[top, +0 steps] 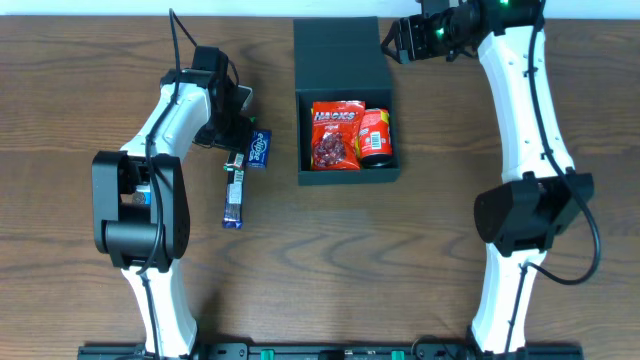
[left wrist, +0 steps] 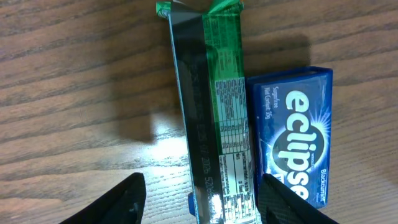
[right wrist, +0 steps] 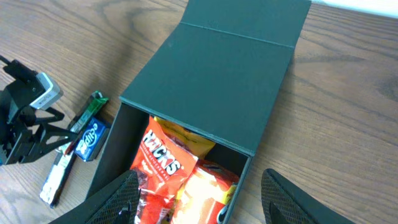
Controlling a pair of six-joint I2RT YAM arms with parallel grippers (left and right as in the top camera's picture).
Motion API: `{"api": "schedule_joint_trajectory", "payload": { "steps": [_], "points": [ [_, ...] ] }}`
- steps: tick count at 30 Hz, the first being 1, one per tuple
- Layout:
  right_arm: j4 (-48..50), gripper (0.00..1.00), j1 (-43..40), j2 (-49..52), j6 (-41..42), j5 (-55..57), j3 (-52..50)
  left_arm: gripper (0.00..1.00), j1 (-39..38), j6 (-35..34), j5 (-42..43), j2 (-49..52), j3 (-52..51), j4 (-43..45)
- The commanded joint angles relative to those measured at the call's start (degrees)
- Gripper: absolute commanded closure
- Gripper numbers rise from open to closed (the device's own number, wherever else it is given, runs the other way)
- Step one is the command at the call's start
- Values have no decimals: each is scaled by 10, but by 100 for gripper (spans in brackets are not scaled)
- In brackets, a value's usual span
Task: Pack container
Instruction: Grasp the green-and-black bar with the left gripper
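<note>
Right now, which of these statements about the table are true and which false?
1. The container's lid is open. True.
2. The container is empty. False: a red snack bag and an orange packet lie inside.
3. The Eclipse gum pack lies beside the bar on the table. True.
4. The left end effector grips the bar. False: it is open, with a finger on either side of the bar.
5. The right end effector is open. True.

Dark teal container [top: 338, 50], red snack bag [top: 334, 135], blue mint pack [left wrist: 295, 142], green-silver bar [left wrist: 212, 118]
</note>
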Motion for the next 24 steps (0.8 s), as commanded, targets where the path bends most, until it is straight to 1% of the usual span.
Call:
{"api": "schedule_joint_trajectory", "payload": {
  "steps": [1, 10, 17, 24],
  "points": [
    [-1, 37, 2, -4, -10, -2, 4, 42, 1, 8, -8, 16, -9, -1],
    [0, 37, 2, -4, -10, -2, 4, 46, 1, 7, -8, 32, -9, -3],
    [0, 36, 2, -4, -10, -2, 4, 46, 1, 5, -8, 32, -9, 0],
    [1, 36, 2, -4, -10, -2, 4, 46, 1, -18, 2, 32, -6, 2]
  ]
}}
